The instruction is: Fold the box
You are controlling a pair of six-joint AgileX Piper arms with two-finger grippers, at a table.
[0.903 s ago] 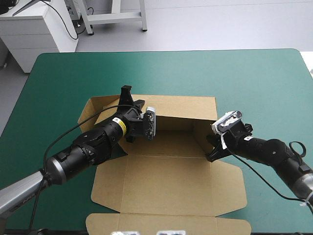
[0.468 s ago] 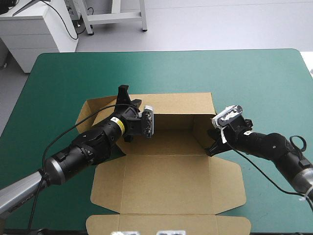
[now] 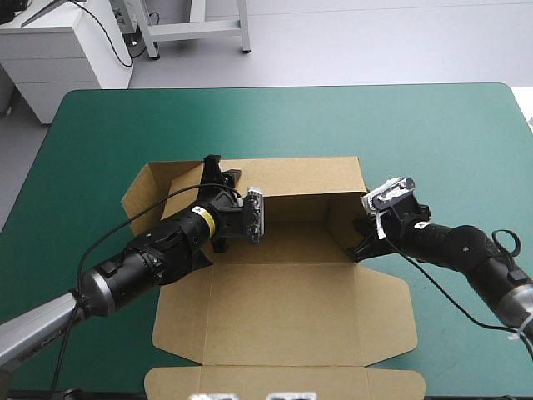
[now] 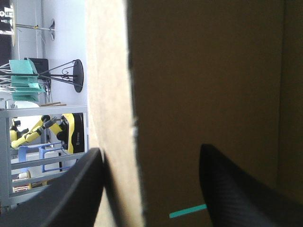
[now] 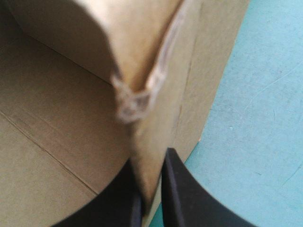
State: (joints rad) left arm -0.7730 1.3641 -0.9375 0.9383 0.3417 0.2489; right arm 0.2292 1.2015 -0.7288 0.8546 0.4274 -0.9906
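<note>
Box [image 3: 283, 250] lies on the teal-green tabletop [image 3: 433, 133], about midway between the left and right edges and reaching close to the near edge. It is an open tray with its lid panel [image 3: 283, 317] flat. The lid panel points to the near edge and the tray lies beyond it. As a whole sheet, its long axis therefore runs from near edge to far edge. The tray's own long axis runs across, parallel to the far edge.

Right claw [image 3: 360, 247] stands at the tray's right wall [image 3: 340, 218], at that wall's near end. Its wrist view shows the right claw [image 5: 150, 163] all but shut, with the brown board pinched between the black fingers. That wall is raised and its line runs near to far.

Left claw [image 3: 223, 171] stands at the tray's far-left corner. Its wrist view shows the left claw [image 4: 150, 150] with fingers well apart and a raised board edge between them. It straddles the board and grips nothing.

Far wall [image 3: 308, 177] stands upright between the two claws.

Judgement: the next move turns on the left corner. The board already lies between the left claw's open fingers, so that arm is the nearer one for it. The right claw's grip appears to steady the opposite wall.
</note>
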